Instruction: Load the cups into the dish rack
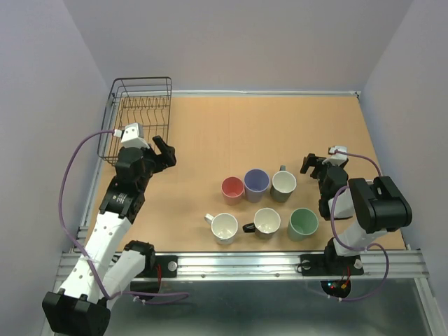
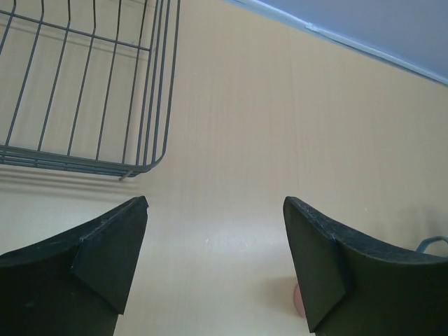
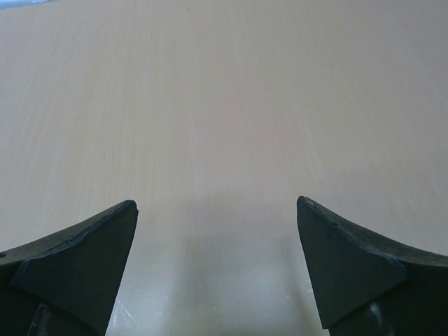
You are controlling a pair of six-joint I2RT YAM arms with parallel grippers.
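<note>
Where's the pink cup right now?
In the top view, the pink cup sits on the table at the left end of the back row, beside the lavender cup.

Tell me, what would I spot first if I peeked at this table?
Six little cups stand in two rows near the middle of the table. The black wire dish rack sits in the far left corner with no cup inside. The left pincer and right pincer are both open, holding nothing.
</note>
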